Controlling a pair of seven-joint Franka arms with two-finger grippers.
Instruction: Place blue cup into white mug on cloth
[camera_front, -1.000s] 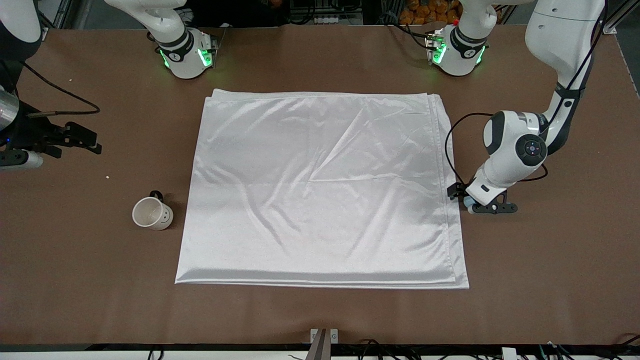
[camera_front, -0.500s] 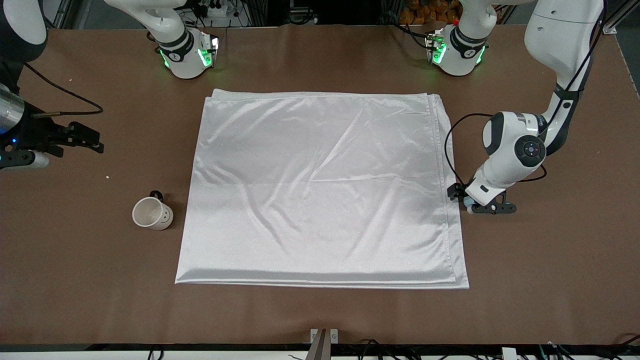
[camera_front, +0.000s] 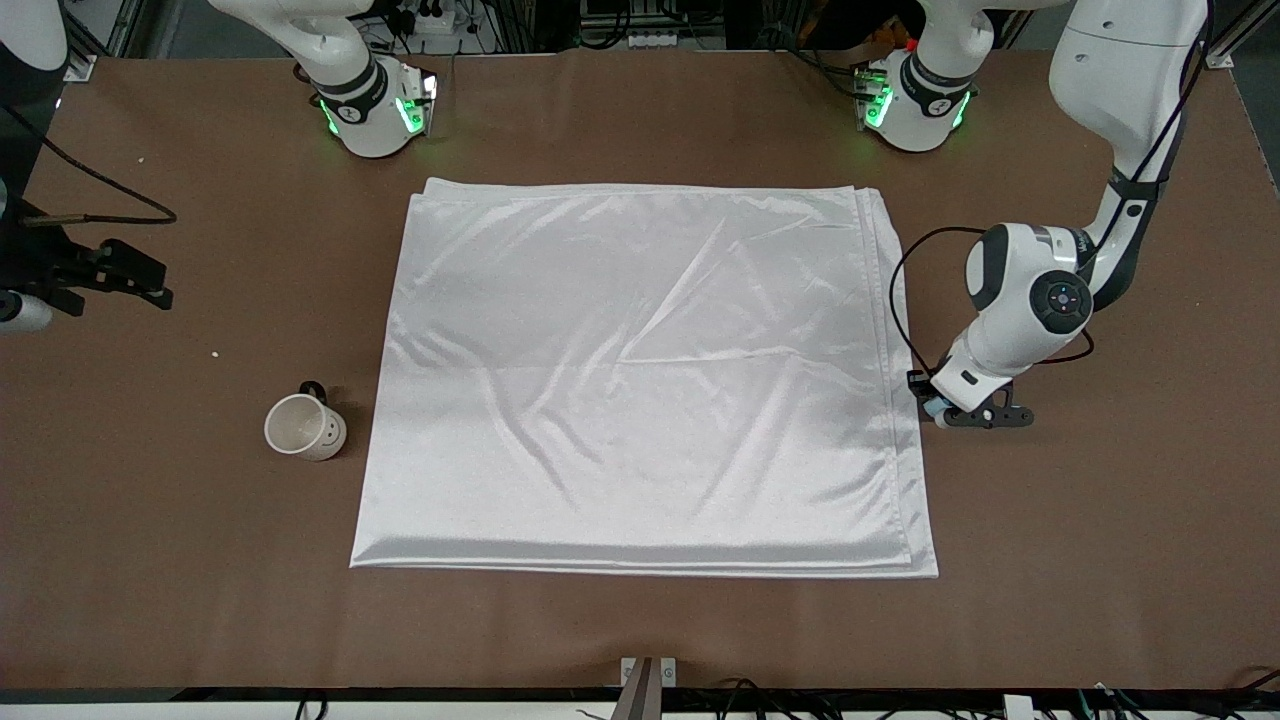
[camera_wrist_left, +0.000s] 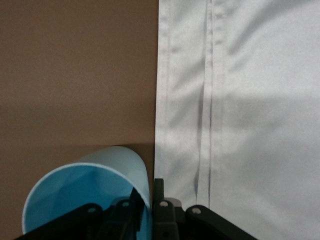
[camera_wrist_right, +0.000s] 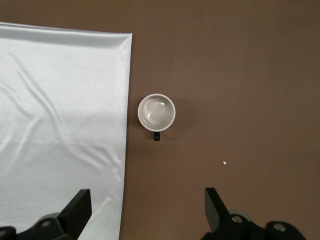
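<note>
In the front view the blue cup (camera_front: 935, 409) is nearly all hidden under the left hand (camera_front: 940, 405); only a sliver of light blue shows at the black finger assembly, just beside the cloth's (camera_front: 640, 380) edge at the left arm's end of the surface (camera_front: 640, 120). The left wrist view shows more: the blue cup (camera_wrist_left: 87, 192) is tilted with its open mouth toward the camera, its lower part cut off by the frame, and the left hand's (camera_wrist_left: 145, 210) black fingers (camera_wrist_left: 159, 200) are closing on its rim, one inside the mouth and one outside, right at the cloth's (camera_wrist_left: 240, 120) folded hem. The right hand (camera_front: 130, 275) is partly cut off at the front view's edge, held above the bare surface toward the right arm's end, where that arm waits; in the right wrist view its two fingers (camera_wrist_right: 217, 207) stand wide apart and grip nothing. The white mug (camera_front: 305, 427) stands upright on the bare surface beside the cloth, toward the right arm's end and nearer the front camera than the right hand; its black handle and a few dark dots on its side can be made out, and from the right wrist view the white mug (camera_wrist_right: 156, 111) looks empty. No writing or label can be read on anything.
</note>
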